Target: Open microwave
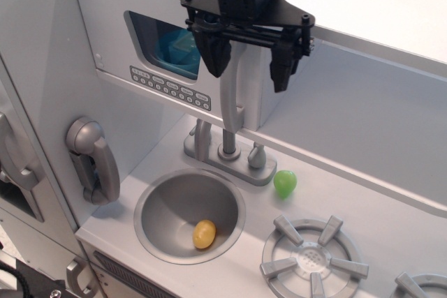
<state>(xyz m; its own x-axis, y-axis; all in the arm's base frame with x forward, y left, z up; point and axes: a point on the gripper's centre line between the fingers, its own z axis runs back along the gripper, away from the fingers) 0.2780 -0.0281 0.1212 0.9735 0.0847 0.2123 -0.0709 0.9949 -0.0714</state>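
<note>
The microwave (126,29) is a light-grey box at the upper left with its door closed. The door has a rounded clear window (166,45), a row of small buttons (170,88) and a tall silver handle (232,95) at its right edge. My gripper (249,64) is open and hangs in front of the top of the handle. Its left finger (214,54) stands left of the handle and its right finger (282,71) stands right of it. The upper end of the handle is partly hidden behind the gripper.
A grey wall phone handset (94,160) hangs at the left. Below the microwave are a faucet (228,148), a round sink (190,215) holding a yellow egg-shaped toy (204,234), a green toy (284,183) on the counter, and a stove burner (313,260).
</note>
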